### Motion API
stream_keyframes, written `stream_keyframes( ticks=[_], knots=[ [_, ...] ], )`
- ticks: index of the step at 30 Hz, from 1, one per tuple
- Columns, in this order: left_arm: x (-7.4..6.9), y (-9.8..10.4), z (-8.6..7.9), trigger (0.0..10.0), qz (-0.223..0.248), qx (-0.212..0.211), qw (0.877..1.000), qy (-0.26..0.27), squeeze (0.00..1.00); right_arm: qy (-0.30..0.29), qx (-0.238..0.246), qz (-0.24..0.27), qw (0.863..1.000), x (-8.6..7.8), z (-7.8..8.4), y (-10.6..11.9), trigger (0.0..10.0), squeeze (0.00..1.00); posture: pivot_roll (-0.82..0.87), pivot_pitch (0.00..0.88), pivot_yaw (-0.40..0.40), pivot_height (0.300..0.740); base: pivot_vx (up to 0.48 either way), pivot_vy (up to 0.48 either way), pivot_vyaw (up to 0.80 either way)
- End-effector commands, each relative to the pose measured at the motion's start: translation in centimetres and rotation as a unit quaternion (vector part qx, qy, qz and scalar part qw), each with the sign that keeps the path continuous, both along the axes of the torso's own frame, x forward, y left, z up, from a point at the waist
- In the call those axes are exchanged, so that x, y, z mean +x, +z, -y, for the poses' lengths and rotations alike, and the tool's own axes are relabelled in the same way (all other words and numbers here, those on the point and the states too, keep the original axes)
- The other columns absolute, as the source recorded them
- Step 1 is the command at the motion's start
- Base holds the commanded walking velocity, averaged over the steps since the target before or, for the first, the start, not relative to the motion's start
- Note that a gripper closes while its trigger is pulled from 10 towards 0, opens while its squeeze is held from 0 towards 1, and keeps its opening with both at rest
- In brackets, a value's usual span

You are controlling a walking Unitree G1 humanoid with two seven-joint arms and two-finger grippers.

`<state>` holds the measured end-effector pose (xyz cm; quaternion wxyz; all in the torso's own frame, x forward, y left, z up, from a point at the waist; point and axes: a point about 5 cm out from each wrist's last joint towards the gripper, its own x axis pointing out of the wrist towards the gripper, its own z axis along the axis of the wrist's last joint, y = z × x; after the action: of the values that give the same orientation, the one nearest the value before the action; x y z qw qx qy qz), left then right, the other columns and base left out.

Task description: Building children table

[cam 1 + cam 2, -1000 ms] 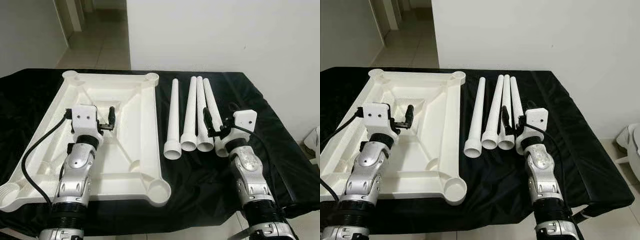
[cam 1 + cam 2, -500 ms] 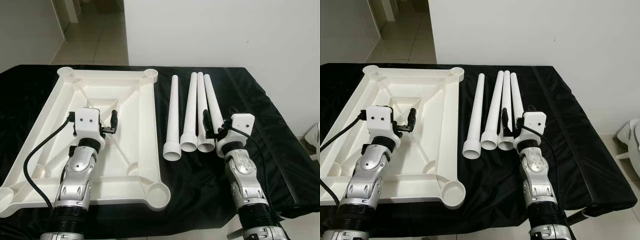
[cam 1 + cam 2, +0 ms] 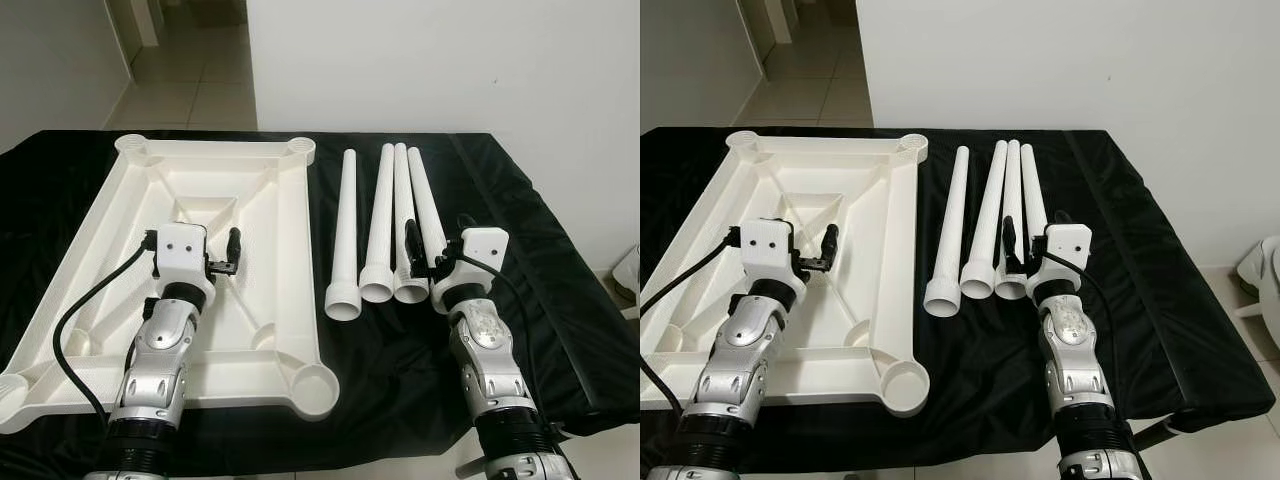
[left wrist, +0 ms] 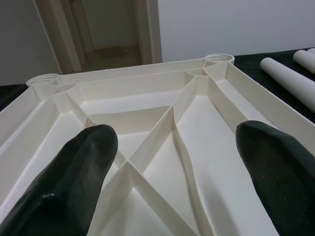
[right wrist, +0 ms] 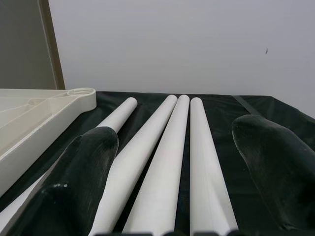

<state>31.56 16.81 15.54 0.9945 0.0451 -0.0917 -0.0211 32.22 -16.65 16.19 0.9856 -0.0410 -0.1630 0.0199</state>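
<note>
While spread, right fingers (image 5: 83, 182) straddle table legs (image 5: 170, 162), left arm over tabletop (image 3: 270, 230)

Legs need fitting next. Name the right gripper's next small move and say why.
Probably lower the right gripper, open, onto the rightmost table leg and close. Its fingers hover over the legs' wide ends, holding nothing, and the upturned tabletop has empty corner sockets.

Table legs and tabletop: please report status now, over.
Both grippers open, holding nothing. Left gripper over upturned tabletop; right gripper at wide ends of four legs lying on black cloth. No leg fitted yet. Nothing in the way.
</note>
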Motion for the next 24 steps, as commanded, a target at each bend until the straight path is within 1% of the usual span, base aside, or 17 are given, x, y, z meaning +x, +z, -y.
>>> stream_keyframes(
  ticks=[1,8,18,24],
  knots=[
    [-0.24,-0.48,0.2,10.0,-0.01,0.004,1.0,-0.022,0.0,-0.001,-0.003,0.0,1.0,-0.2,-0.03,-0.21,10.0,0.0,0.0,0.066,0.024,0.74,0.0,0.0,0.0],
    [-0.5,-0.82,0.34,10.0,-0.02,-0.015,0.999,-0.026,0.0,0.002,-0.006,-0.005,1.0,-0.45,0.1,-0.6,10.0,0.0,0.0,0.07,0.025,0.74,0.0,0.0,0.0],
    [-0.55,-0.87,0.52,10.0,-0.022,-0.017,0.999,-0.035,0.0,0.005,-0.008,-0.005,1.0,-0.44,0.02,-0.5,10.0,0.0,0.0,0.079,0.029,0.74,0.0,0.0,0.0],
    [-0.6,-0.98,0.73,10.0,-0.025,-0.027,0.999,-0.039,0.0,0.004,-0.01,-0.004,1.0,-0.5,0.17,-0.43,10.0,0.0,-0.01,0.081,0.027,0.74,0.0,0.0,0.0]
  ],
)
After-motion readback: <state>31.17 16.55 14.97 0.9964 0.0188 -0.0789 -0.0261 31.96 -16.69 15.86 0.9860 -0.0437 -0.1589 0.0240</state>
